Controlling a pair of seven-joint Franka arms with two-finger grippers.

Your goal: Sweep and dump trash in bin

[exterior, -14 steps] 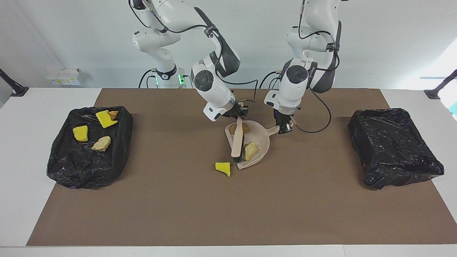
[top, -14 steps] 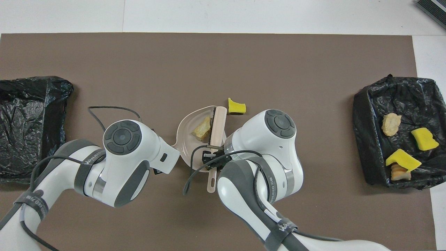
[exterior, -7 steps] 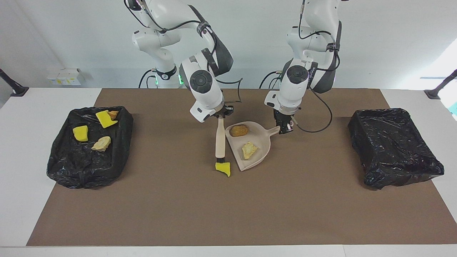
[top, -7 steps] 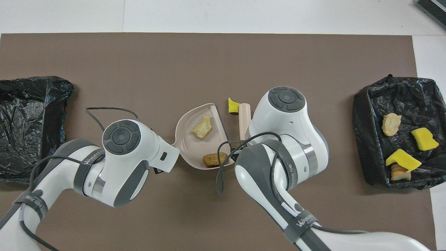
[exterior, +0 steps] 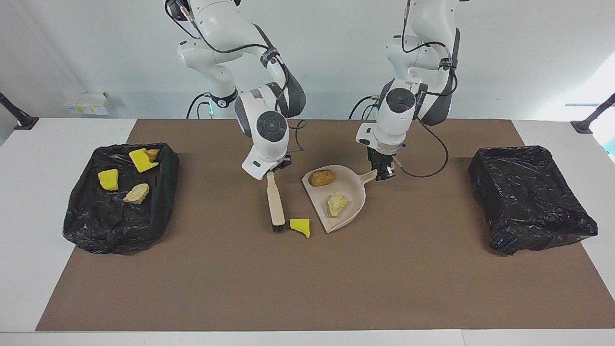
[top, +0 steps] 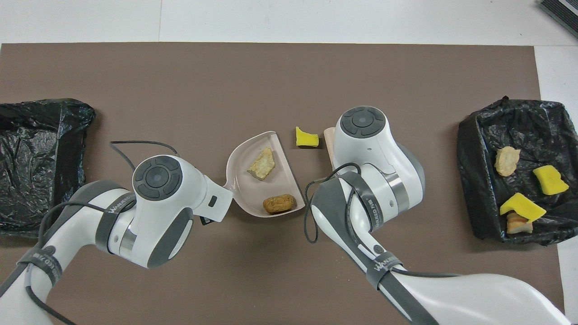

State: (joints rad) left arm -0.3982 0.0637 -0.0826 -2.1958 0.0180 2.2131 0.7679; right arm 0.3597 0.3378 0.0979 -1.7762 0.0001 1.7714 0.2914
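A beige dustpan (exterior: pixel 353 190) (top: pixel 282 178) lies mid-mat holding two pieces of trash: a brown chunk (exterior: pixel 322 178) (top: pixel 279 204) and a tan chunk (exterior: pixel 337 203) (top: pixel 262 163). My left gripper (exterior: pixel 383 171) is shut on the dustpan's handle. My right gripper (exterior: pixel 275 169) is shut on a beige brush (exterior: pixel 275 202) (top: pixel 328 136), which hangs bristles-down. The bristles sit at the mat beside a yellow sponge piece (exterior: pixel 301 227) (top: pixel 306 137), on the side toward the right arm's end. That piece lies just off the pan's open edge. In the overhead view the arms hide both grippers.
A black-lined bin (exterior: pixel 158 206) (top: pixel 469 180) at the right arm's end holds several scraps, yellow and tan. Another black-lined bin (exterior: pixel 528 202) (top: pixel 36 158) stands at the left arm's end with nothing showing inside. A brown mat (exterior: pixel 307 288) covers the table.
My right gripper carried the brush out of the dustpan, over the yellow piece, and down on its side toward the right arm's end. The dustpan and left gripper barely moved.
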